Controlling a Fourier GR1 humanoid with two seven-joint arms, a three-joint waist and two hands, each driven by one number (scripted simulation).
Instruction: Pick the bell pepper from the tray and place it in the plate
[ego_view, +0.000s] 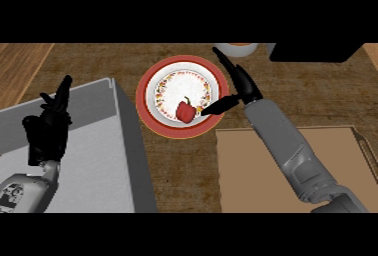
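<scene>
While the right hand (240, 85) hangs over the plate (151, 85) with fingers straight and released, thumb tip by the fruit, one bell pepper (187, 111) sits on that plate, red, glossy, small dark stem up. One brown tray (325, 165) lies beside it; the left hand (46, 127) rests open at left.

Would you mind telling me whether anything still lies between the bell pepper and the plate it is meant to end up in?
Nothing visible does: the bell pepper already lies in the plate, toward its lower right. The right hand is beside it, open, thumb pointing at the pepper. The tray sits below, clear of the plate.
</scene>
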